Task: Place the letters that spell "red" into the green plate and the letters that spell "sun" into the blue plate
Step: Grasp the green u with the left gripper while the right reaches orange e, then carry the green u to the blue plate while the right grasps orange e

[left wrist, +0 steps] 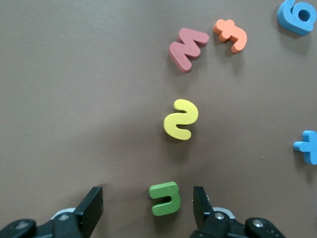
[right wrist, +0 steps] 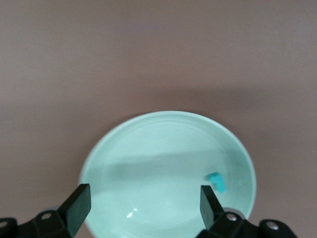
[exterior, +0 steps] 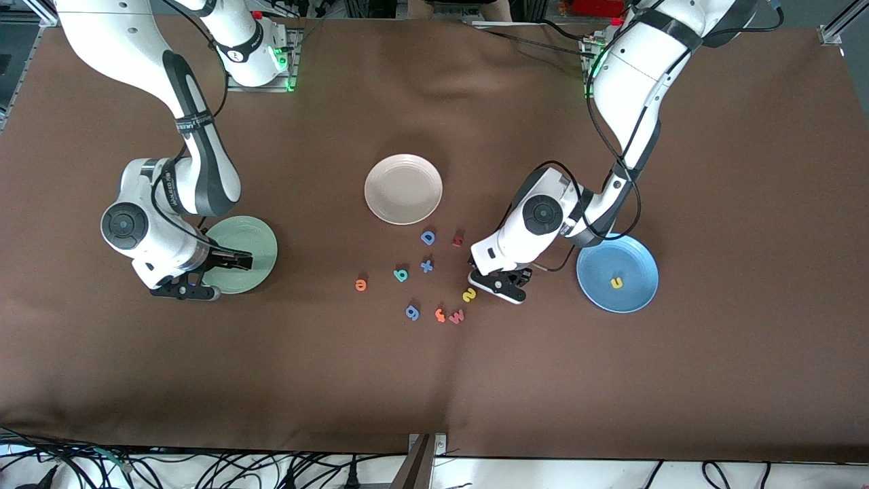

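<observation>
table (exterior: pixel 434 380): brown cloth-covered, carrying three plates and a scatter of foam letters.
blue plate (exterior: pixel 635 261): lay toward the left arm's end; held the yellow "u" (exterior: pixel 616 282) alone.
green plate (exterior: pixel 261 239): lay toward the right arm's end; held one teal letter (right wrist: pixel 216 181), likely the "r".
cream-white plate (exterior: pixel 403 188): nothing in it.
right gripper (right wrist: pixel 144 201): hung over the green plate, fingers apart and holding nothing.
left gripper (left wrist: pixel 147 208): low over the olive-green "n" (left wrist: pixel 164 198), fingers apart either side, not yet touching it.
loose letters: yellow "s" (left wrist: pixel 181 119) just beside the "n"; orange "e" (exterior: pixel 360 285) and teal "d" (exterior: pixel 400 274) nearer the table's middle.
handling: the letters looked light, soft and thin; best pinched across their flat edges, low to the cloth.
</observation>
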`<state>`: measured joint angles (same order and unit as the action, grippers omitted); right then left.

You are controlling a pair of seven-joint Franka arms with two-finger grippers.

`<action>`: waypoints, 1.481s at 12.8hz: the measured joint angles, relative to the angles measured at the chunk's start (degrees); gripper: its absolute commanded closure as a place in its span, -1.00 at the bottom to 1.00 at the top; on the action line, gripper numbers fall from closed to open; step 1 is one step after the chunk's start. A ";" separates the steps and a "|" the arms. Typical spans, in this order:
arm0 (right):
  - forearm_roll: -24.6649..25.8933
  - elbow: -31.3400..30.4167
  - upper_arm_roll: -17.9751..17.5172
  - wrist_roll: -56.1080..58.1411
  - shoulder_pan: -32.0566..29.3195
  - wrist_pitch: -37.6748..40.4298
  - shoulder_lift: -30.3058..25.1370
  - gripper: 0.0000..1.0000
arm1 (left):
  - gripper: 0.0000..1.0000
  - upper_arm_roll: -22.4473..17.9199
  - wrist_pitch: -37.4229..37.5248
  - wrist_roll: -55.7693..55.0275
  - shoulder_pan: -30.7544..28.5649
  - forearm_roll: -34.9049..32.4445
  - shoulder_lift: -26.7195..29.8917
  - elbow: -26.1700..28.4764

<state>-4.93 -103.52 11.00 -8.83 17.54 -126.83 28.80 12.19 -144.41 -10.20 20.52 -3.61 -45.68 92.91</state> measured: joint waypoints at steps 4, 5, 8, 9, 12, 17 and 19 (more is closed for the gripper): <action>-0.04 5.09 -6.06 -7.59 0.50 1.90 0.36 -0.98 | 0.33 -0.12 0.00 -0.85 1.04 0.00 -0.44 -0.16; -0.04 5.98 -7.16 -8.50 0.55 1.90 0.79 -0.98 | 0.64 -0.31 0.00 -0.85 1.09 0.00 -0.45 -0.25; -0.05 7.89 -9.42 -10.14 0.55 1.85 2.66 -0.98 | 0.87 -0.41 0.00 -0.85 1.16 0.00 -0.44 -0.40; -0.05 8.48 -10.32 -10.97 0.53 1.79 3.55 -0.98 | 0.87 -0.41 0.00 -0.86 1.25 0.00 -0.46 -0.42; -0.05 10.94 -13.06 -13.86 0.96 0.67 7.40 -0.98 | 0.87 -0.42 0.01 -1.06 1.26 0.00 -0.47 -0.48; -0.05 13.16 -13.47 -16.45 4.96 -5.88 13.08 -0.98 | 0.86 -0.91 6.10 -1.17 -0.40 0.00 1.21 -3.22; -0.04 15.37 -13.50 -16.70 6.34 -6.89 15.01 -0.98 | 0.85 -0.97 10.69 -0.08 -1.91 -0.03 3.23 -4.08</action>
<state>-4.98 -88.15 -2.50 -25.53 23.88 -133.73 43.81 11.22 -133.72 -10.28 18.61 -3.64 -42.45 88.83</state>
